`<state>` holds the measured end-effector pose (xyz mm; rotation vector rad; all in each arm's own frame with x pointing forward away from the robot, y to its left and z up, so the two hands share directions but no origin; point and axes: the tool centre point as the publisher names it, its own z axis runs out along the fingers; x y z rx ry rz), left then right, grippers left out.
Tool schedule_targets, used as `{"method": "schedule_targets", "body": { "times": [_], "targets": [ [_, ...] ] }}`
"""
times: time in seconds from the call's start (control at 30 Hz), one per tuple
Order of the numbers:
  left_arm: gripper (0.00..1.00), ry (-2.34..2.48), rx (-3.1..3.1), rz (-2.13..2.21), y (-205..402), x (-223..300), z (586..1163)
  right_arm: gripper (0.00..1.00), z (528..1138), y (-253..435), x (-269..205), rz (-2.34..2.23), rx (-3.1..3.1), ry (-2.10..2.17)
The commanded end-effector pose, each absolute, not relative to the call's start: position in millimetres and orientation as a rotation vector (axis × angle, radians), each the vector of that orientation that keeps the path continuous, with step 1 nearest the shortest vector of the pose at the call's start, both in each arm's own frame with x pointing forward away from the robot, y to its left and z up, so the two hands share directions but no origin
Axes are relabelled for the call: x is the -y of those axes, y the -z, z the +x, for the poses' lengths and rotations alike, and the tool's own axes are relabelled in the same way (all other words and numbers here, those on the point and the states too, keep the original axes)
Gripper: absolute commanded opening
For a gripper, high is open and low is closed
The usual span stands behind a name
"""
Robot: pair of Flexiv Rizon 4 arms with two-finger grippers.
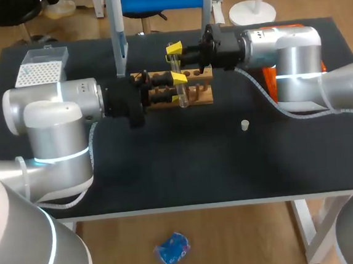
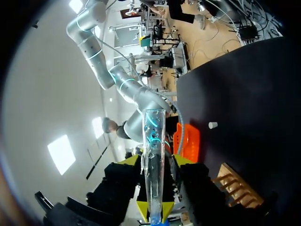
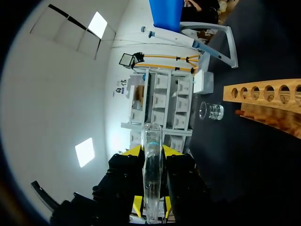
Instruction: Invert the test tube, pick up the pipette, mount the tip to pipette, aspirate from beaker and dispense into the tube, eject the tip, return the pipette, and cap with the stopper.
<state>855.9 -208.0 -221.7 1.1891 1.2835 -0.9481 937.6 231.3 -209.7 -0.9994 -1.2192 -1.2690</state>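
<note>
1 tube (image 1: pixel 182 94), level, well above the rack (image 1: pixel 203 94). L gripper (image 1: pixel 179 78) comes in from rack's left side, fingers part open, closing on the tube approx mid-length. R gripper (image 1: pixel 174 48) is above and behind the rack, fingers narrow, pinching what looks like the same tube's far end. Can't fully rule out a 2nd tube, but I count one.

Risks:
- Both arms are about to be on one glass tube, so if either turns or pulls w/o the other letting go, it could snap or twist out.
- Early release by R would drop it onto the rack.
- The tube is well above the rack, but a low swing for the invert could clip the wood.

Counts:
- 1 rack
- 1 stopper (image 1: pixel 244 125), front-right of rack, well apart
- 1 beaker (image 3: pixel 210 111), just beside the rack's end
- 1 pipette (image 1: pixel 119 38) on its stand, behind the rack's left end
- 1 tip box (image 1: pixel 40 71), far left of rack
- 2 grippers
</note>
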Motion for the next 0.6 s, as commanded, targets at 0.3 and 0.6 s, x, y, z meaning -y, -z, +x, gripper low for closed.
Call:
{"method": "schedule_targets", "body": {
  "times": [0.3,0.6],
  "targets": [
    [0.0,0.971,-1.288,1.198,223.5,210.3,856.4,0.0,937.7,210.6,-231.2,-0.999,1.209,1.274],
    [0.0,1.012,-1.334,1.122,213.5,203.2,858.0,1.0,939.3,199.4,-218.8,-0.963,1.275,1.378]
  ]
}}
